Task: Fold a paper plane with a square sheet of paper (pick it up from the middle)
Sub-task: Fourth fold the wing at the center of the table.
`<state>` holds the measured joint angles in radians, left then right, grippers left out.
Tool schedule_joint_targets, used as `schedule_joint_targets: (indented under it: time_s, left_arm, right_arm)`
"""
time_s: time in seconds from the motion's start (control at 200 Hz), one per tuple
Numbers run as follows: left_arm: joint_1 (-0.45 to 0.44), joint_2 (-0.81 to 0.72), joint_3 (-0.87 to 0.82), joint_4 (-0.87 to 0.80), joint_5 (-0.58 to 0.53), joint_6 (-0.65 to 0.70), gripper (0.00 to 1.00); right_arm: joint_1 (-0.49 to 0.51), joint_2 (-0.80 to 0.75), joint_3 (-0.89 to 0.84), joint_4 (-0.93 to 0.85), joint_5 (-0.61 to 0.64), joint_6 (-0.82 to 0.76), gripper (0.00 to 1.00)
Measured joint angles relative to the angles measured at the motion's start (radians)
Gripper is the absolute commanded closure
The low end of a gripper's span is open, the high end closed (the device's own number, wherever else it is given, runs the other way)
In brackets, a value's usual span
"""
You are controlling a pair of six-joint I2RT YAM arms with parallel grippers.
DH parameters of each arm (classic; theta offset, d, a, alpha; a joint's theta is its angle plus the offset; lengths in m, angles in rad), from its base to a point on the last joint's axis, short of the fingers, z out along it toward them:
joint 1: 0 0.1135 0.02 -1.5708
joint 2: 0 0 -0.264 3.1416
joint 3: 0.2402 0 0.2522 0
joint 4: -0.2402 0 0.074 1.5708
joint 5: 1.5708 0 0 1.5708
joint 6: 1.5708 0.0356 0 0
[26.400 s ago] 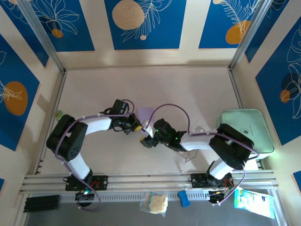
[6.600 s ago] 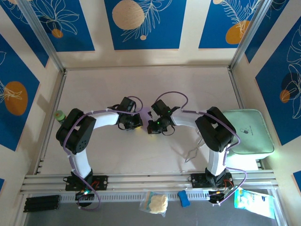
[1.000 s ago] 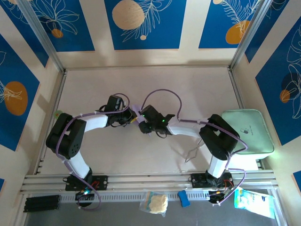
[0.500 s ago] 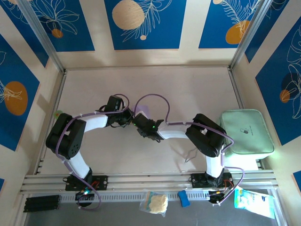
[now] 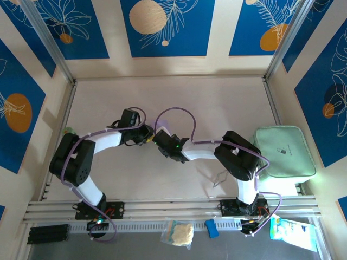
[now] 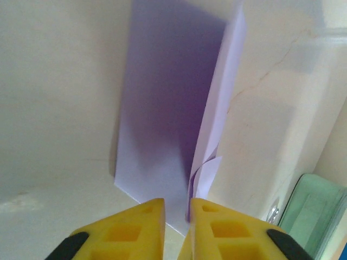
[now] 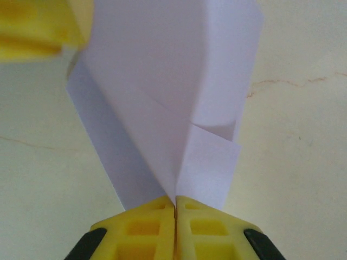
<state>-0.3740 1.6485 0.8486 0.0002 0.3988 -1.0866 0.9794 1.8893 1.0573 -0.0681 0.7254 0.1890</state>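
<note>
Right hand [image 7: 175,201] closed since last frame, pinching folded lavender paper [image 7: 162,81]; left hand [image 6: 177,208] narrowly ajar at its edge.

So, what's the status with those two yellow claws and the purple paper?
Right gripper shut on the folded lavender-purple paper sheet. Left gripper slightly open at its edge. Pale mint-green rounded tray far right, out of the way.

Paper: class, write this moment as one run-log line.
paper: part-folded, one flap raised | right jaws: shut on paper | left jaws: slightly apart at paper's edge
</note>
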Motion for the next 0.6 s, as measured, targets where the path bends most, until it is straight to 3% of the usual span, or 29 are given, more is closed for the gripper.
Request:
schedule_joint_targets:
  time_s: [0.275, 0.6]
  left_arm:
    - [0.056, -0.153, -0.066, -0.014, -0.048, 0.015, 0.75]
    - [0.016, -0.12, -0.188, 0.092, 0.009, -0.024, 0.79]
  right_arm:
    - [-0.03, -0.054, -0.06, 0.049, -0.123, -0.024, 0.95]
    - [-0.062, -0.079, -0.084, 0.099, -0.294, -0.026, 0.96]
